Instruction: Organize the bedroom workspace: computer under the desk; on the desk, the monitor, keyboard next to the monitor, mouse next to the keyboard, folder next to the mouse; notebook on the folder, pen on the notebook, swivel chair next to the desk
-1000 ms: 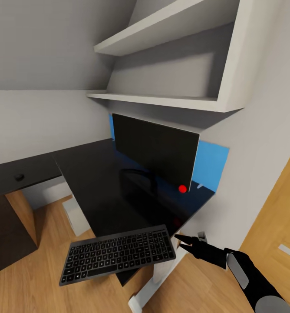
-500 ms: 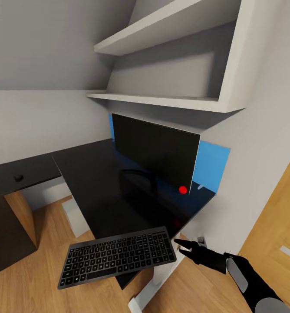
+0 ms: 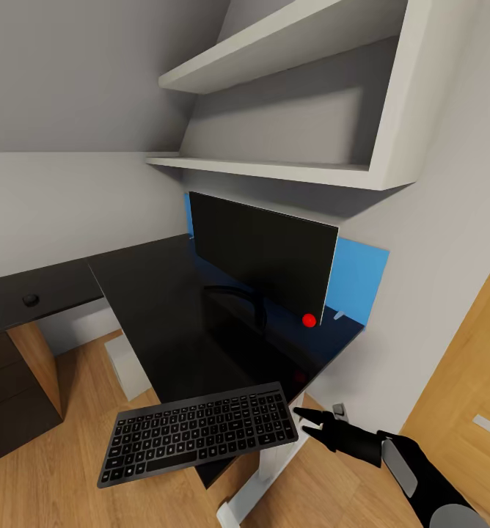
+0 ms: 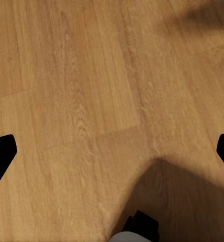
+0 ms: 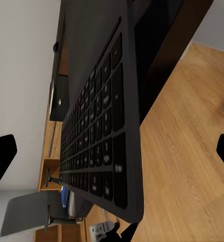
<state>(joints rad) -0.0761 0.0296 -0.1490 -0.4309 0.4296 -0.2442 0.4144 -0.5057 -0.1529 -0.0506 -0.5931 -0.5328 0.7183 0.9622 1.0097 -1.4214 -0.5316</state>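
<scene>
So the big glossy black L-shaped desk (image 3: 179,323) takes up the middle of the head view, with white wall shelves (image 3: 289,169) hanging over its far right part and pale wooden plank flooring (image 3: 47,469) running under and around it. The wide black flat-screen monitor (image 3: 263,253) stands on the far side of the desk, upright on its thin curved stand, with a blue panel behind it.

The dark grey slim keyboard (image 3: 198,430) sits right at the near edge of the desk, and a good chunk of it pokes out past the edge over the floor. In the right wrist view the keyboard (image 5: 99,146) runs lengthwise away from the camera with the desk edge beside it.

The black right gripper (image 3: 308,423) is just right of the keyboard's right end, very close to it but I can't tell if it's actually touching. Its fingertips are spread apart and there's nothing between them, so it's let go.

The left gripper (image 4: 112,151) points down at bare floor, fingertips wide apart at the frame edges, holding nothing.

Way off on the left part of the desk there's a small black round object (image 3: 31,299), too tiny to identify.
</scene>
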